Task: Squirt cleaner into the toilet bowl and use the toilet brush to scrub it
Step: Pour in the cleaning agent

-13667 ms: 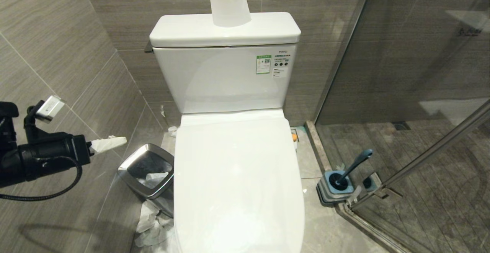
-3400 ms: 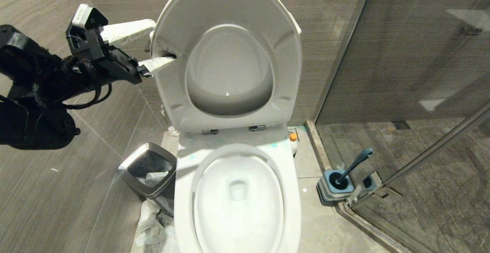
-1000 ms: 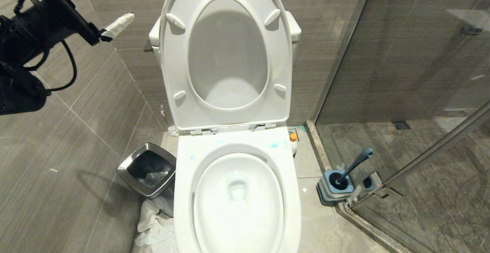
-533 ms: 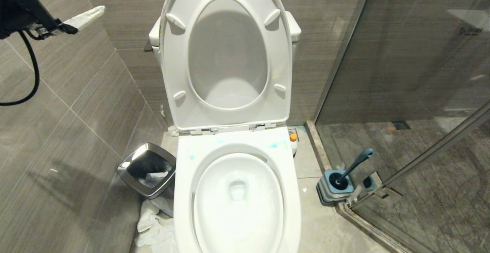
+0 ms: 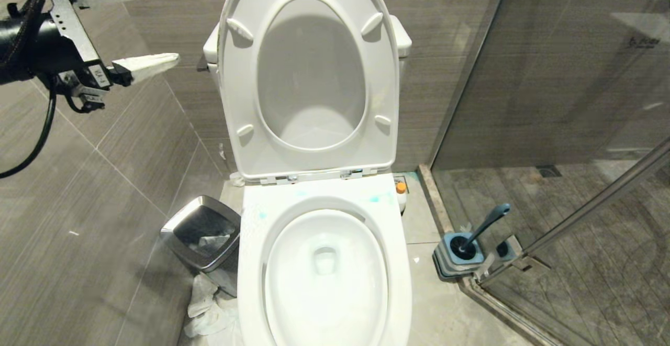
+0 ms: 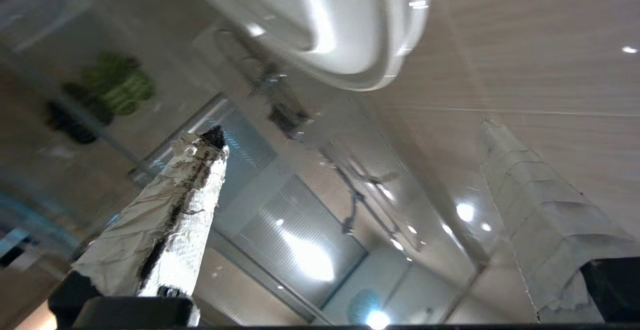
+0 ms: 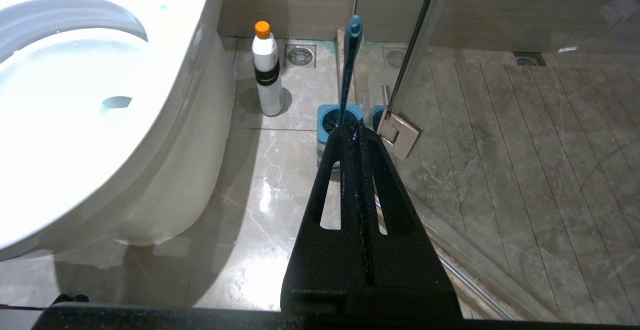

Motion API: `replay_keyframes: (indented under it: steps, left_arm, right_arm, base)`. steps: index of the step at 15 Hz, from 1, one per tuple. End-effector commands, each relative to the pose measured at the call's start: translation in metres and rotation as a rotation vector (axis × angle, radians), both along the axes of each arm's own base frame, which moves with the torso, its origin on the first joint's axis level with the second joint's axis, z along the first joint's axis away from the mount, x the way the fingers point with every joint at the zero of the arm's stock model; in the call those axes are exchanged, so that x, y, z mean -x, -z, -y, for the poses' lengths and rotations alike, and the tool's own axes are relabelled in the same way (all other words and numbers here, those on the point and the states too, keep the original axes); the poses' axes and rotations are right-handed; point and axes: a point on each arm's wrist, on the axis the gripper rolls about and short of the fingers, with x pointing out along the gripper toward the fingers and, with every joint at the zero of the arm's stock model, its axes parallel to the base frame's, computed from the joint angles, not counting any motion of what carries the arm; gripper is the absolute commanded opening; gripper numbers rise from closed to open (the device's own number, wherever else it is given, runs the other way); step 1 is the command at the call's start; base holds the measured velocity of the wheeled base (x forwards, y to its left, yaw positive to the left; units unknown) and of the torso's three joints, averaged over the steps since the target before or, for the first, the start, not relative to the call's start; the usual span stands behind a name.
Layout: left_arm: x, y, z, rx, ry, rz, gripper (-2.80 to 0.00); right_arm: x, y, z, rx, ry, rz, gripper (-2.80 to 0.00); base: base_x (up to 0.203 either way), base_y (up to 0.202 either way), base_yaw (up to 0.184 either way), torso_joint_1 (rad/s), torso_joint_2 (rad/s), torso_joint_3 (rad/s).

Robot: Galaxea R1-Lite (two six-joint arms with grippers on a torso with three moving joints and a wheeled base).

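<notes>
Left gripper [image 5: 138,29] hangs high at the head view's upper left, its two paper-wrapped fingers [image 5: 144,66] spread wide with nothing between them, pointing toward the raised toilet lid [image 5: 309,0] and well apart from it; in the left wrist view the same fingers [image 6: 170,225] frame a blurred stretch of wall tile and glass, and what looks like the lid's edge [image 6: 345,25] shows beyond them, though the blur makes that uncertain. Right gripper [image 7: 356,130] sits low beside the toilet, its black jaws pressed together with nothing held, aimed at the toilet brush [image 7: 349,60]. That toilet brush [image 5: 484,228] stands in its square grey-blue holder [image 5: 456,262] on the floor to the right of the toilet bowl [image 5: 324,272], leaning its teal handle up toward the glass shower door [image 5: 576,100], close by the door's metal hinge [image 7: 398,133]. Inside the open toilet bowl the white ceramic is bare and glossy, and small turquoise smears of cleaner [image 5: 375,198] mark the flat rim near the seat hinges. A white bottle with an orange cap [image 7: 266,70] stands on the floor between the toilet bowl and the holder. On the other side of the toilet bowl a chrome-rimmed waste bin [image 5: 201,238] sits against the tiled wall, with crumpled white paper [image 5: 207,309] on the floor in front of it
</notes>
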Motion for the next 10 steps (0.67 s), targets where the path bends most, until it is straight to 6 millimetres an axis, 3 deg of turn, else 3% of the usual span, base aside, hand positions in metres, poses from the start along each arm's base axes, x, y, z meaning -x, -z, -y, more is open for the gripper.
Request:
replay_keyframes:
  steps: [1, 5, 8, 10]
  left_arm:
    - [0.016, 0.002, 0.013, -0.125, 0.024, 0.081, 0.0]
    - [0.017, 0.034, 0.016, -0.646, -0.004, 0.428, 0.0]
    - [0.017, 0.05, 0.007, -1.211, 0.012, 0.939, 0.0]
    - [0.017, 0.05, -0.001, -1.508, 0.022, 1.224, 0.0]
  right_arm:
    - [0.0, 0.0, 0.0, 0.001, 0.0, -0.001, -2.8]
    - [0.0, 0.0, 0.0, 0.001, 0.0, -0.001, -2.8]
    - [0.0, 0.0, 0.0, 0.001, 0.0, -0.001, -2.8]
    - [0.0, 0.0, 0.0, 0.001, 0.0, -0.001, -2.8]
  base:
    - [0.0, 0.0, 0.0, 0.0, 0.0, 0.0]
    - [0.0, 0.0, 0.0, 0.0, 0.0, 0.0]
    - [0.0, 0.0, 0.0, 0.0, 0.0, 0.0]
    - [0.0, 0.0, 0.0, 0.0, 0.0, 0.0]
